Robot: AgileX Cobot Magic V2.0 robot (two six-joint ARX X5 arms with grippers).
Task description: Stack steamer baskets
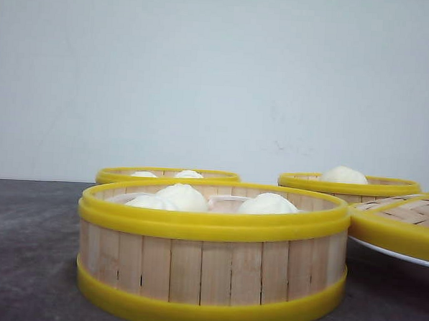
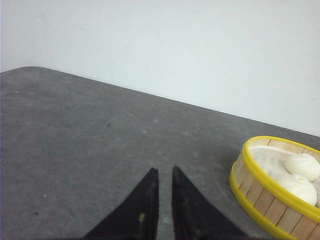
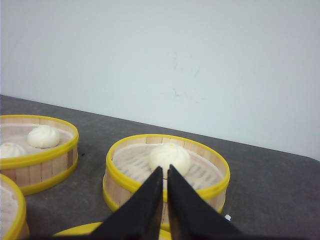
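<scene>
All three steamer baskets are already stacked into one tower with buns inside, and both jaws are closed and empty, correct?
Not stacked. The front view shows the near basket, the back-left basket and the back-right basket standing apart on the table. The rest holds: each holds buns, and both sets of jaws are closed and empty.

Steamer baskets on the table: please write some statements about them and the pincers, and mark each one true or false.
1. The near steamer basket holds three white buns. True.
2. The back right basket holds four buns. False: only one bun shows in it.
3. The baskets are already stacked. False: all three stand apart on the dark table.
4. The right pincer grips a basket. False: its fingers are together, holding nothing.
5. The left pincer holds nothing. True.
</scene>
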